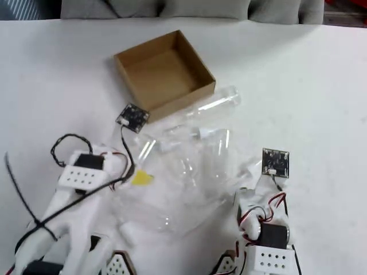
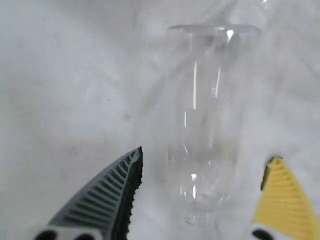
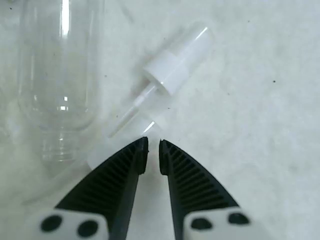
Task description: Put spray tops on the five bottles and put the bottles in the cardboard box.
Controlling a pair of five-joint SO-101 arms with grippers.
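The open cardboard box (image 1: 166,74) stands at the back of the table with nothing in it. Several clear bottles lie jumbled between the arms, one (image 1: 215,106) right beside the box. My left gripper (image 2: 207,155) is open, its grey and yellow fingers (image 1: 141,178) on either side of a clear bottle (image 2: 210,115) lying with its neck toward me. My right gripper (image 3: 153,144) is slightly open, with nothing visible between its tips. Just beyond its tips lies a white spray top (image 3: 175,67) with its thin tube. Beside that is another clear bottle (image 3: 60,75) without a top.
The white table (image 1: 309,86) has free room to the right of the box and along the far left. Black cables (image 1: 63,143) loop off the left arm. A second white piece (image 3: 102,152) lies partly under my right fingers.
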